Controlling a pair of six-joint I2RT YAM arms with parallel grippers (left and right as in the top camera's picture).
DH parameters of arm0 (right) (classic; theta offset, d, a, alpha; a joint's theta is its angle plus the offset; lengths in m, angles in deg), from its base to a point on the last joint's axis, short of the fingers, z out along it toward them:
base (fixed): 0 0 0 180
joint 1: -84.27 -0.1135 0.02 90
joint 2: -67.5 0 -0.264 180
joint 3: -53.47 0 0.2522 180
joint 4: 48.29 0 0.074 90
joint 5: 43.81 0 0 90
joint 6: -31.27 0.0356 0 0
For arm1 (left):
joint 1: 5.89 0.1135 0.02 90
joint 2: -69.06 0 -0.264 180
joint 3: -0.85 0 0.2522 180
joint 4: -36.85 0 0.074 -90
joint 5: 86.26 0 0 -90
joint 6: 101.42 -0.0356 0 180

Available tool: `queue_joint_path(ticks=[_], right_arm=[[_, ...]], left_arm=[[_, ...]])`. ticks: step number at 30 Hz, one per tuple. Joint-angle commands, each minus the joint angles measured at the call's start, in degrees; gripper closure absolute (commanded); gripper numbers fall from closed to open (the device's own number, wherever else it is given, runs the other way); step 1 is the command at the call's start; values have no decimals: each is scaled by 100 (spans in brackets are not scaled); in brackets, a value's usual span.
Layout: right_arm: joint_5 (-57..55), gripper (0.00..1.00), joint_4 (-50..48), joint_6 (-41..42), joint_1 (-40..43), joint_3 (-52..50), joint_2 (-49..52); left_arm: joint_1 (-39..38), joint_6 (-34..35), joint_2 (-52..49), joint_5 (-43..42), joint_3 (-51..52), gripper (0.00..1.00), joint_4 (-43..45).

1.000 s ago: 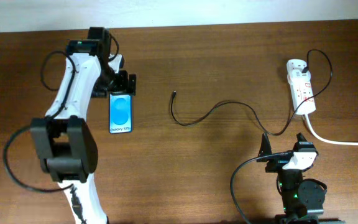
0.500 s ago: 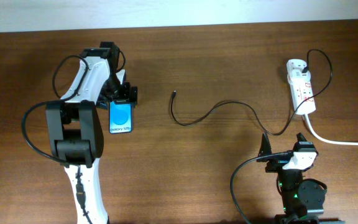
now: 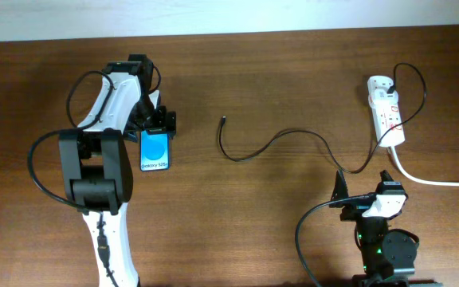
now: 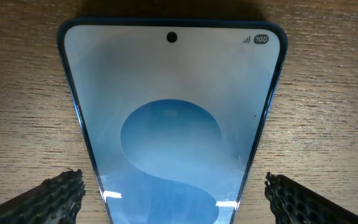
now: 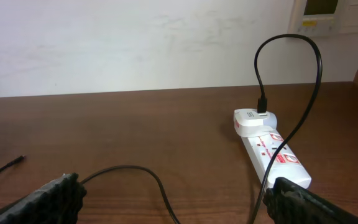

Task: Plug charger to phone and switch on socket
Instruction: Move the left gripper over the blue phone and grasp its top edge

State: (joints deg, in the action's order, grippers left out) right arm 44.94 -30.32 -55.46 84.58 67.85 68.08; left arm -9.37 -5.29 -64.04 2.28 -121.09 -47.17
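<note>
The phone [image 3: 155, 150] lies flat on the table at the left, blue screen up. My left gripper [image 3: 157, 125] is open over its far end, one finger on each side, not touching it. In the left wrist view the phone [image 4: 173, 106] fills the frame between the fingertips [image 4: 173, 200]. The charger, a thin black cable [image 3: 277, 139], curves across the middle with its plug tip [image 3: 224, 120] free on the table. Its other end goes into a white adapter on the socket [image 3: 386, 112] at the far right. My right gripper [image 3: 363, 185] is open and empty at the front right, with the cable [image 5: 135, 169] and socket [image 5: 272, 152] ahead of it.
A thick white cable [image 3: 429, 179] runs from the socket off the right edge. A pale wall stands behind the table's far edge [image 5: 135, 43]. Bare wood lies between the phone and the plug tip.
A second ago my left gripper was higher above the phone's far end. It has since moved down over that end and held still. The right arm and cable have not moved.
</note>
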Motion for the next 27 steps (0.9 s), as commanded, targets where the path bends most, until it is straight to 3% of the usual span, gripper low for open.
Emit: queue_joint_path(ticks=[1, 10, 15, 18, 23, 27], right_arm=[[-7, 2, 35, 61, -31, -31, -37], [-7, 2, 35, 61, -31, -31, -37], [-7, 2, 35, 61, -31, -31, -37], [-7, 2, 35, 61, -31, -31, -37], [-7, 2, 35, 61, -31, -31, -37], [-7, 2, 37, 61, -31, -31, -37]], left_arm=[[20, 127, -105, 42, -61, 0, 127], [20, 225, -105, 278, -26, 0, 374], [13, 345, -105, 109, 590, 1, 780], [11, 15, -105, -483, 595, 0, 693], [15, -546, -105, -498, 595, 0, 168], [15, -575, -105, -498, 595, 2, 227]])
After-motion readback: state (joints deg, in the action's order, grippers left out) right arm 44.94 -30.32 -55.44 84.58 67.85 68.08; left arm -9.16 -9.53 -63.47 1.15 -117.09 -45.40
